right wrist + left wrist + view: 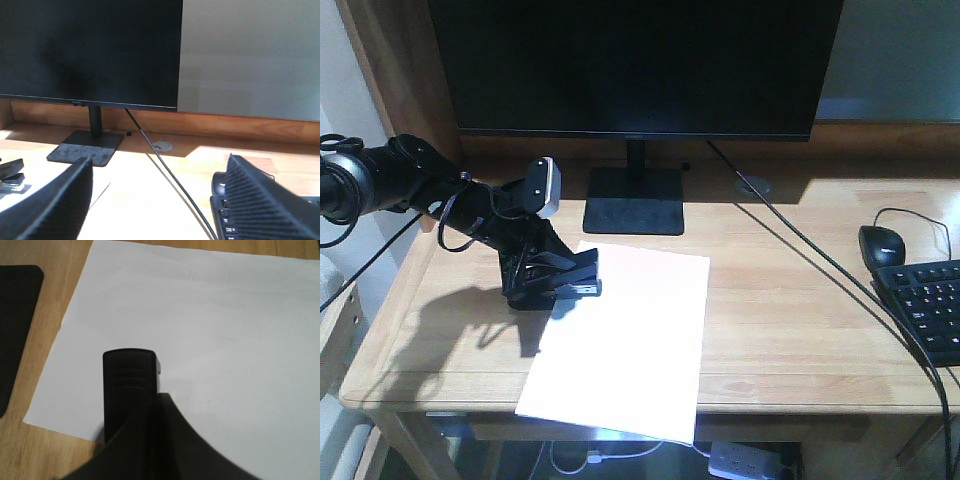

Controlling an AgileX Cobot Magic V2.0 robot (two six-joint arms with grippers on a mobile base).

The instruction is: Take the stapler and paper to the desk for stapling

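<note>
The black stapler [582, 289] sits on the upper left corner of the white paper [625, 340], which lies flat on the light-wood desk [790, 330]. My left gripper [575, 266] reaches down onto the stapler from the left. In the left wrist view the stapler [127, 382] points away over the paper [215, 335]. My left gripper [159, 396] is shut, its fingertips pressed together above the stapler's top, with nothing between them. My right gripper [160, 200] hangs open and empty above the desk [165, 200], and the stapler [11, 172] shows at the far left of that view.
A black monitor [635, 65] on a flat base [633, 200] stands at the back. Its cable [820, 260] runs diagonally across the right half of the desk. A black mouse [882, 245] and keyboard [930, 305] lie at the right edge.
</note>
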